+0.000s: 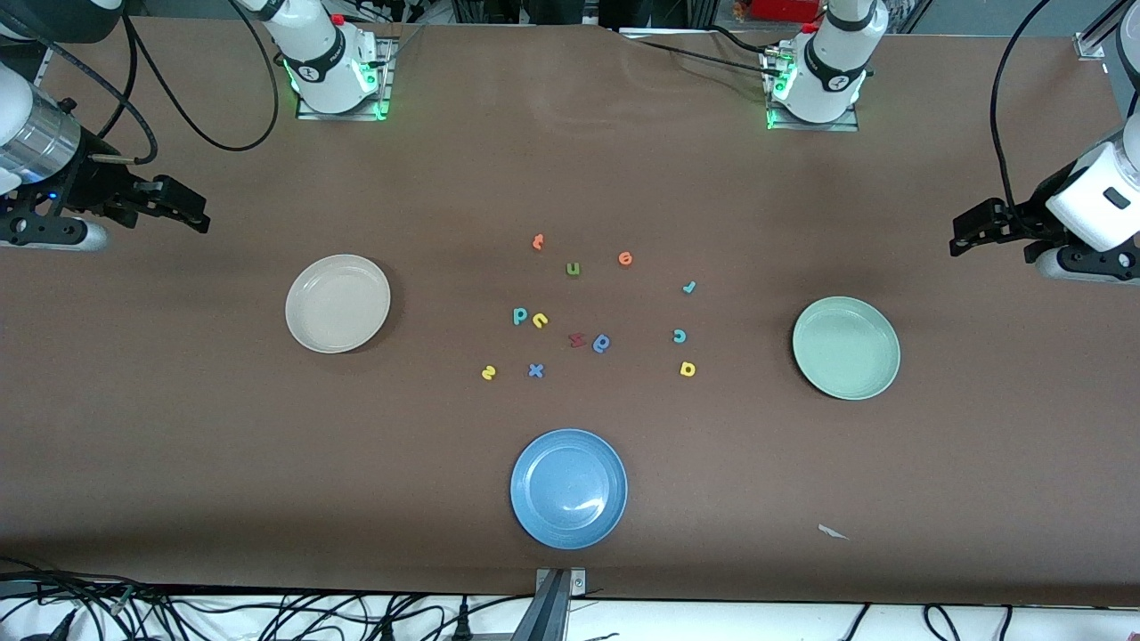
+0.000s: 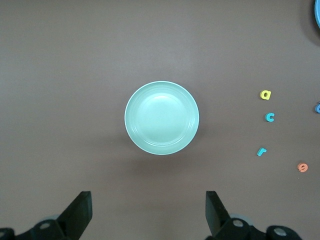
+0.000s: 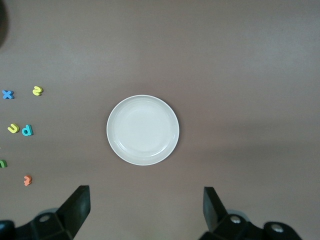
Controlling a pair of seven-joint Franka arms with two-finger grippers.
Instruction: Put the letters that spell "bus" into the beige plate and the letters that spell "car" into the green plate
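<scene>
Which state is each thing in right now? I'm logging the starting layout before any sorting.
beige plate: empty, upright
green plate: empty, upright
blue plate: empty, nearest the front camera
teal d: on the table, beside yellow u
yellow s: on the table
teal c, yellow a, teal r: on the table, apart
left claw: open, empty
right claw: open, empty

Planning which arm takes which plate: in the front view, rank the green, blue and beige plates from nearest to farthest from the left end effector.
1. Round pale green plate, at the left arm's end, nearest the open left end effector.
2. Round blue plate, mid-table, nearest the front camera.
3. Round cream-beige plate, at the right arm's end.
</scene>
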